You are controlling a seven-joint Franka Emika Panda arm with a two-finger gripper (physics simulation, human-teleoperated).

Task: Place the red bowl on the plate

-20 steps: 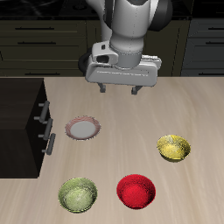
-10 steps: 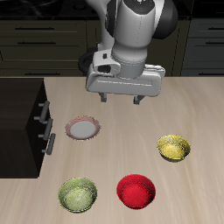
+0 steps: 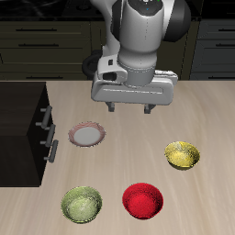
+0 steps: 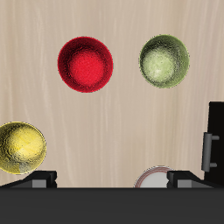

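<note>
Fingers point(image 3: 113, 106) of our gripper point(image 3: 131, 107) hang spread apart (nothing between them) above bare table point(image 3: 138, 138). We see the red bowl point(image 3: 142, 200) near the front edge, at five o'clock from the plate point(image 3: 87, 136), well apart from it.

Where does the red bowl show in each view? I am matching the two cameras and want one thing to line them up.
Exterior view: the red bowl sits near the table's front edge, between the green bowl and the yellow bowl.
Wrist view: the red bowl lies on bare wood, apart from the others.
Shared landmark: the green bowl, beside the red one in both.
</note>
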